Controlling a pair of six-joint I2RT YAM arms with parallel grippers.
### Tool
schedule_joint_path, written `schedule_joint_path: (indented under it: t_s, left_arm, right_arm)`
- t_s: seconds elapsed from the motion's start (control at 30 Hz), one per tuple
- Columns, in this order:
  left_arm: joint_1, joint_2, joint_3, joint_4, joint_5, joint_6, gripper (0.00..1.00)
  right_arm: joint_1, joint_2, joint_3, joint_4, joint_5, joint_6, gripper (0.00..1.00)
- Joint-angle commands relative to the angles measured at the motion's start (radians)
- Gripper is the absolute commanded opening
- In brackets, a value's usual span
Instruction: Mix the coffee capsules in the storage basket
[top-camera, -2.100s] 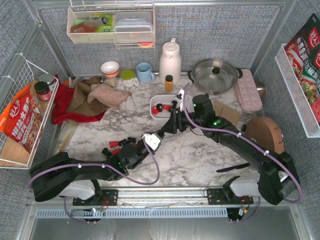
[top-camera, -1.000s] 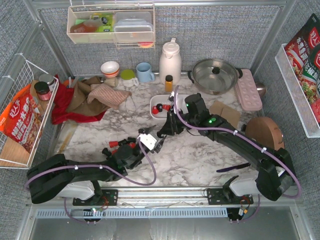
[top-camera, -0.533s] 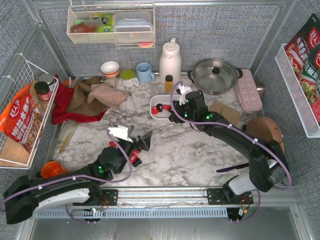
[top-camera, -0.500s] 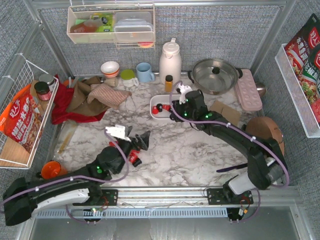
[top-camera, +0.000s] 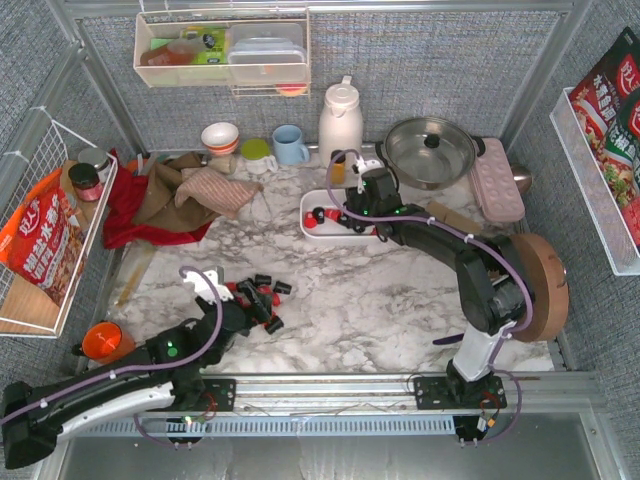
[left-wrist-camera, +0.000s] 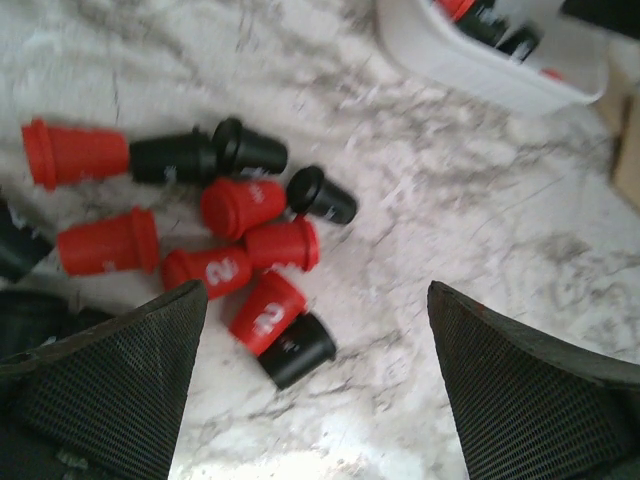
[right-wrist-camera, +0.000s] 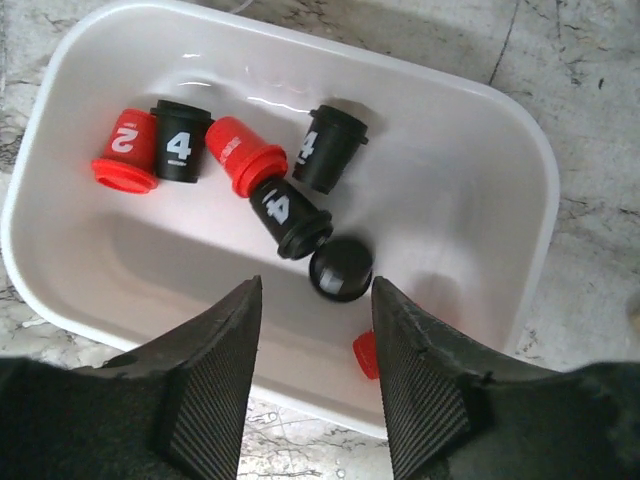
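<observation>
Near the front left, the left gripper (left-wrist-camera: 318, 295) is held wide open and empty over a loose cluster of red and black coffee capsules (left-wrist-camera: 250, 205) lying on the marble table (top-camera: 380, 300). Farther back, several more are seen inside the storage basket (right-wrist-camera: 540, 160), over which the right gripper (right-wrist-camera: 315, 285) is spread open, nothing grasped.
</observation>
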Motion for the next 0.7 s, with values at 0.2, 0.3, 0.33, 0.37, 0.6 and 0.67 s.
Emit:
schedule_joint_path:
  t_s: [0.2,0.3,0.33,0.37,0.6,0.67]
  left_arm:
    - [0.0,0.211,0.007,-0.053,0.178,-0.056,0.93]
    - [0.0,0.288,0.042,-0.014,0.242,0.027,0.85]
    - [0.0,0.308,0.051,0.003,0.261,0.056,0.82]
    - [0.0,0.326,0.059,0.018,0.277,0.084,0.79]
    - [0.006,0.409,0.087,0.036,0.32,0.171,0.67]
    - [0.018,0.415,0.084,0.022,0.329,0.169,0.66]
  right_arm:
    - [0.001,-0.098,-0.087,-0.015,0.005,-0.01,0.62]
    - [0.001,-0.172,-0.144,-0.012,-0.02,-0.005,0.62]
    - [0.002,-0.195,-0.172,-0.005,-0.024,0.0,0.62]
    - [0.002,-0.219,-0.194,0.004,-0.028,0.005,0.62]
    - [0.001,-0.348,-0.369,0.037,-0.049,0.023,0.62]
    - [0.001,-0.371,-0.392,0.045,-0.05,0.021,0.62]
